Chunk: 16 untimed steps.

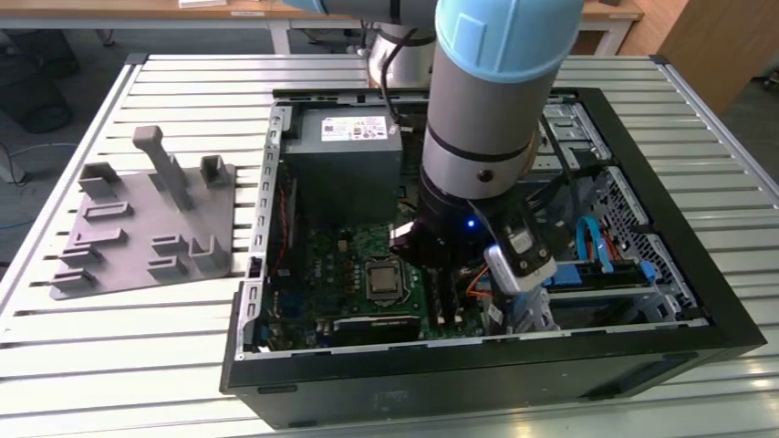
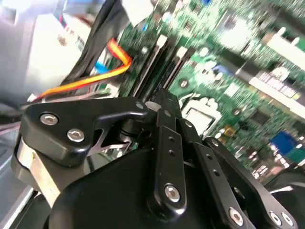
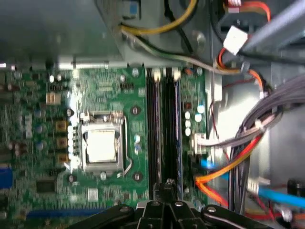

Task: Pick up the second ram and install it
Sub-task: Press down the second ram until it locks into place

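My gripper (image 3: pixel 168 184) hangs low over the green motherboard (image 3: pixel 43 143), inside the open computer case (image 1: pixel 487 365). Its black fingers (image 2: pixel 162 102) look pressed together, tips right above the pair of long black memory slots (image 3: pixel 153 124) beside the CPU socket (image 3: pixel 101 145). A thin dark strip (image 3: pixel 170 119) runs along the slot under the tips. It appears to be the second ram standing in that slot, though it is hard to tell from the slot itself. Nothing shows between the fingers. In the exterior view the arm (image 1: pixel 487 137) reaches down over that same spot.
Orange, blue and grey cables (image 3: pixel 238 157) crowd the space beside the slots. The grey power supply (image 1: pixel 347 155) sits at the case's far end. A grey plastic holder plate (image 1: pixel 146 228) lies on the slatted table at the exterior view's left.
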{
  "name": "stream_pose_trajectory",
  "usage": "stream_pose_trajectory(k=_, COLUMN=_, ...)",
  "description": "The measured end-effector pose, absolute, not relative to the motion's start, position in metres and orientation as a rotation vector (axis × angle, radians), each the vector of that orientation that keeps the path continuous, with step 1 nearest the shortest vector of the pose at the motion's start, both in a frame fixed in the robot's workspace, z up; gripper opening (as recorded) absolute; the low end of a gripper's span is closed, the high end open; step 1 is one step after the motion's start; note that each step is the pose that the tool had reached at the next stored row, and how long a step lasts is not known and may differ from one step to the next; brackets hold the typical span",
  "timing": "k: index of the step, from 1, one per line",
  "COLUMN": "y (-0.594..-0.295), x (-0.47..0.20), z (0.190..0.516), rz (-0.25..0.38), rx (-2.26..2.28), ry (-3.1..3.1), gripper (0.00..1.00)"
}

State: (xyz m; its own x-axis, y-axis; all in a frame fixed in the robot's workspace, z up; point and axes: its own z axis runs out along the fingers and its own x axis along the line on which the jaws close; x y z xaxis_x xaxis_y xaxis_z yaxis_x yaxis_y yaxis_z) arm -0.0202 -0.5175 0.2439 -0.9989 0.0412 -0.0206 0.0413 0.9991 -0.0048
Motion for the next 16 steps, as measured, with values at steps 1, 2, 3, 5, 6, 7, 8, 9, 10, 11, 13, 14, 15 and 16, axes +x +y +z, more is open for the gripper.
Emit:
stream_pose_trajectory(k=1, y=-0.513, x=-0.020, z=0.244, rz=-0.012, rx=0.064, ry=3.120, gripper=0.10)
stream_pose_trajectory(k=2, y=-0.508, x=-0.020, z=0.244, rz=-0.016, rx=0.064, ry=3.120, gripper=0.10)
stream_pose_trajectory(k=3, y=-0.504, x=-0.020, z=0.244, rz=-0.020, rx=0.064, ry=3.120, gripper=0.10)
stream_pose_trajectory(k=5, y=-0.495, x=-0.020, z=0.244, rz=-0.029, rx=0.064, ry=3.120, gripper=0.10)
stream_pose_trajectory(k=6, y=-0.491, x=-0.020, z=0.244, rz=-0.035, rx=0.064, ry=3.120, gripper=0.10)
stream_pose_trajectory(k=7, y=-0.488, x=-0.020, z=0.244, rz=-0.038, rx=0.064, ry=3.120, gripper=0.10)
stream_pose_trajectory(k=8, y=-0.487, x=-0.020, z=0.245, rz=-0.040, rx=0.064, ry=3.120, gripper=0.10)
stream_pose_trajectory(k=9, y=-0.485, x=-0.020, z=0.246, rz=-0.043, rx=0.064, ry=3.120, gripper=0.10)
stream_pose_trajectory(k=10, y=-0.483, x=-0.020, z=0.247, rz=-0.045, rx=0.064, ry=3.120, gripper=0.10)
stream_pose_trajectory(k=11, y=-0.482, x=-0.020, z=0.248, rz=-0.047, rx=0.064, ry=3.119, gripper=0.10)
stream_pose_trajectory(k=13, y=-0.479, x=-0.020, z=0.251, rz=-0.049, rx=0.064, ry=3.119, gripper=0.10)
stream_pose_trajectory(k=14, y=-0.478, x=-0.020, z=0.253, rz=-0.049, rx=0.064, ry=3.119, gripper=0.10)
stream_pose_trajectory(k=15, y=-0.477, x=-0.020, z=0.254, rz=-0.050, rx=0.064, ry=3.119, gripper=0.10)
stream_pose_trajectory(k=16, y=-0.477, x=-0.020, z=0.255, rz=-0.049, rx=0.064, ry=3.119, gripper=0.10)
